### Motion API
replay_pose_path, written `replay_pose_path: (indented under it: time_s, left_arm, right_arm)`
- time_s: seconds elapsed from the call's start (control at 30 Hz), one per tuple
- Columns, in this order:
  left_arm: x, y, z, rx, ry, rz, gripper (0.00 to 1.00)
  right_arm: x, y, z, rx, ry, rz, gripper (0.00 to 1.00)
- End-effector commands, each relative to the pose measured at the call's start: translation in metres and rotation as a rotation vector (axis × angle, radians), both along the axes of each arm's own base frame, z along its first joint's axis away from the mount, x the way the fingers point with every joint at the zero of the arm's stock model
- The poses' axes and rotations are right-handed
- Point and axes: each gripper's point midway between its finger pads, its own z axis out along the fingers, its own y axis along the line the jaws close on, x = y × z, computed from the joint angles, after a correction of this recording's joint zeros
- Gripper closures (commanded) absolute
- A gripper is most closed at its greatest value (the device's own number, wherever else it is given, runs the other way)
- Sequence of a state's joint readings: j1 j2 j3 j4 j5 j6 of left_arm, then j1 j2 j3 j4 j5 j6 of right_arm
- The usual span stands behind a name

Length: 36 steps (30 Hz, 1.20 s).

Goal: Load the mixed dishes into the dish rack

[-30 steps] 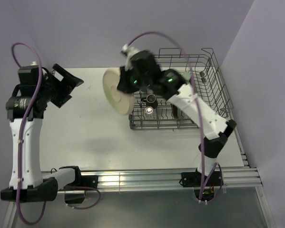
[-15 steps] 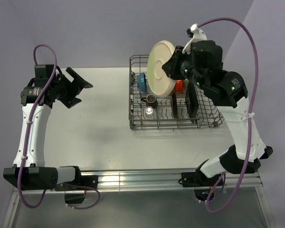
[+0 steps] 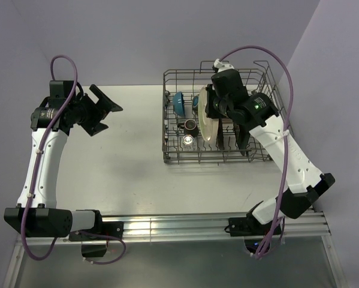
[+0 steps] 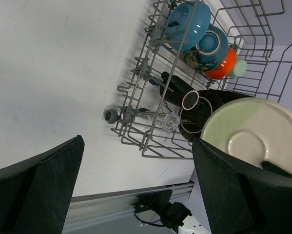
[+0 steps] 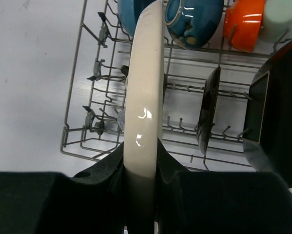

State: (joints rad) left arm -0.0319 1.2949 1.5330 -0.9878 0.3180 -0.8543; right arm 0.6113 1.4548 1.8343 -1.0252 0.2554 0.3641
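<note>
glossy cream plate (image 5: 145,97), metal wire rack (image 3: 215,159), matt table (image 3: 125,156)

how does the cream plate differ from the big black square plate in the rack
The cream plate is round and pale; the black square plate is dark with straight sides. The cream plate is clamped at its rim in the right claw; the black square plate stands free among the tines of the dish rack, with no claw on it. Both stand on edge.
</note>
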Motion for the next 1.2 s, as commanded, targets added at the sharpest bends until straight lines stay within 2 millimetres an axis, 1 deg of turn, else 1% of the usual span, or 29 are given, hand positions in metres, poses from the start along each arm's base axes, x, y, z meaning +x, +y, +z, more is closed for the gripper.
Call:
replay_pose_path:
  time_s: [0.0, 0.27, 0.4, 0.43, 0.5, 0.57, 0.63, 0.7, 0.83, 0.9, 0.93, 1.07, 1.17]
  left_arm:
    - [0.0, -0.005, 0.011, -0.006, -0.054, -0.03, 0.01]
    - [-0.002, -0.006, 0.01, -0.009, -0.05, -0.038, 0.01]
    - [-0.002, -0.007, 0.01, -0.009, -0.049, -0.04, 0.01]
    - [-0.001, -0.007, 0.008, -0.009, -0.045, -0.04, 0.01]
    - [-0.001, -0.007, 0.008, -0.008, -0.044, -0.041, 0.01]
    - [-0.001, -0.007, 0.007, -0.01, -0.042, -0.041, 0.01]
    - [-0.001, -0.007, 0.006, -0.01, -0.038, -0.043, 0.01]
    - [-0.001, -0.006, 0.005, -0.006, -0.038, -0.041, 0.01]
    - [-0.001, -0.006, 0.004, -0.007, -0.033, -0.04, 0.01]
    - [0.0, -0.006, 0.003, -0.006, -0.03, -0.041, 0.01]
    - [0.0, -0.006, 0.002, -0.005, -0.029, -0.041, 0.01]
    - [0.0, -0.006, 0.0, -0.005, -0.024, -0.039, 0.01]
    - [0.001, -0.007, -0.002, -0.012, -0.019, -0.039, 0.01]
  right_arm:
    - [0.016, -0.01, 0.053, 0.079, -0.211, -0.06, 1.0]
    - [0.029, -0.013, 0.022, 0.006, -0.174, -0.085, 1.0]
    - [0.038, -0.014, 0.01, -0.006, -0.162, -0.101, 1.0]
    - [0.039, -0.014, 0.004, -0.012, -0.152, -0.104, 1.0]
    - [0.042, -0.014, 0.001, -0.006, -0.151, -0.11, 1.0]
    - [0.046, -0.017, -0.009, -0.014, -0.134, -0.126, 1.0]
    - [0.047, -0.016, -0.018, -0.015, -0.117, -0.123, 1.0]
    - [0.049, -0.016, -0.023, -0.007, -0.114, -0.132, 1.0]
    - [0.052, -0.014, -0.045, -0.008, -0.07, -0.131, 1.0]
    - [0.053, -0.013, -0.049, 0.0, -0.066, -0.136, 1.0]
    - [0.053, -0.014, -0.055, -0.01, -0.054, -0.142, 1.0]
    - [0.052, -0.004, -0.064, 0.031, -0.016, -0.129, 1.0]
    - [0.048, -0.004, -0.068, 0.063, 0.015, -0.166, 1.0]
